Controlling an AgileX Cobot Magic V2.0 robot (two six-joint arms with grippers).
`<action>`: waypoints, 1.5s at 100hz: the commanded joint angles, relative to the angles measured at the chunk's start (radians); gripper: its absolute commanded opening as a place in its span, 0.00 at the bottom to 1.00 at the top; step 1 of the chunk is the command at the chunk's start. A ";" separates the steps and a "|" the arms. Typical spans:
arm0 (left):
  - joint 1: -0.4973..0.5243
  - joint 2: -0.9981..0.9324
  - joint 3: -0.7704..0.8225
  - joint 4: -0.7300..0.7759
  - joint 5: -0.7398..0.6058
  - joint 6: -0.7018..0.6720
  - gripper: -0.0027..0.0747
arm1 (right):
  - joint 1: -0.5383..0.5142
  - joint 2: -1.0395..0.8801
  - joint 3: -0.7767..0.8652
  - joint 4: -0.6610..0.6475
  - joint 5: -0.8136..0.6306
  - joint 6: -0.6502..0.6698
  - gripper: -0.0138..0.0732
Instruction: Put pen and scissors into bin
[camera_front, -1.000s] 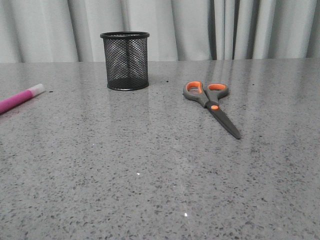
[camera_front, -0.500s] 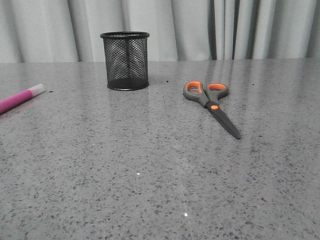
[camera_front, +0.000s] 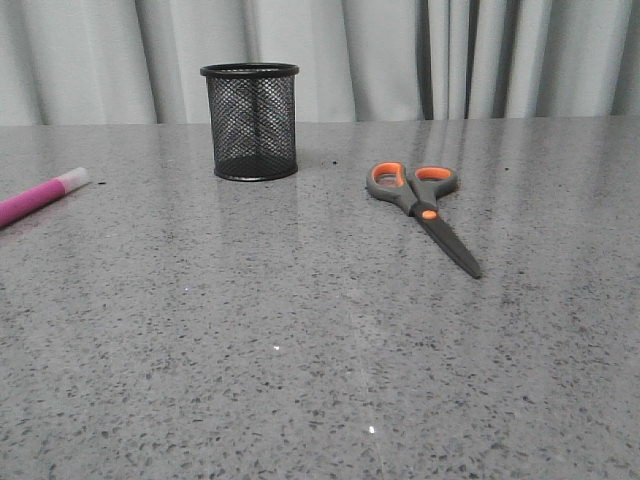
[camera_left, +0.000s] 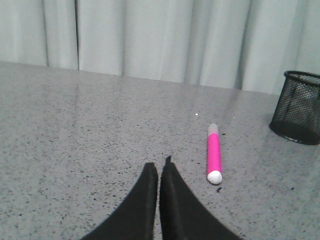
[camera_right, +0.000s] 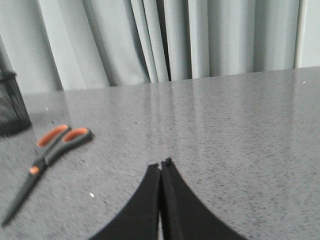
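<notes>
You are at the very start: neither item is in the bin (camera_front: 250, 121), which stands upright in the upper left-centre of the front view, near the far edge of the grey speckled counter (camera_front: 300, 350). From here it looks empty, though the mesh makes that hard to confirm.

The pen (camera_front: 40, 196) lies flat at the left edge of the front view, partly cut off by the frame, its pale cap pointing toward the bin and well apart from it. In the left wrist view it lies right of centre, just beside the left pincer (camera_left: 159, 170) and a little further out. That pincer has its two black fingers pressed together, holding nothing.

The scissors (camera_front: 425, 209) lie flat right of centre in the front view, closed, with the orange-lined loops toward the back and the blades running toward the lower right. In the right wrist view they sit at the left side of the frame, well apart from the right pincer (camera_right: 160, 167), whose fingers also meet with nothing between them.

Judging by this layout, the step in hand is the first approach. The pen is the nearer target for the left arm: you would need to spread that pincer, shift it across to straddle the magenta barrel, and come down onto the counter to grip it across its width. The scissors ask more of the right arm, a long reach sideways toward them, and their flat, thin profile will likely make the pick harder.
</notes>
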 joint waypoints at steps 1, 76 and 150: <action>-0.006 -0.031 0.044 -0.126 -0.073 -0.007 0.01 | -0.007 -0.019 0.014 0.095 -0.109 -0.009 0.09; -0.006 -0.027 -0.013 -0.440 -0.078 -0.003 0.01 | -0.007 -0.010 -0.051 0.257 -0.048 -0.009 0.09; -0.006 0.586 -0.633 -0.066 0.465 0.027 0.01 | -0.002 0.762 -0.739 0.149 0.506 -0.040 0.10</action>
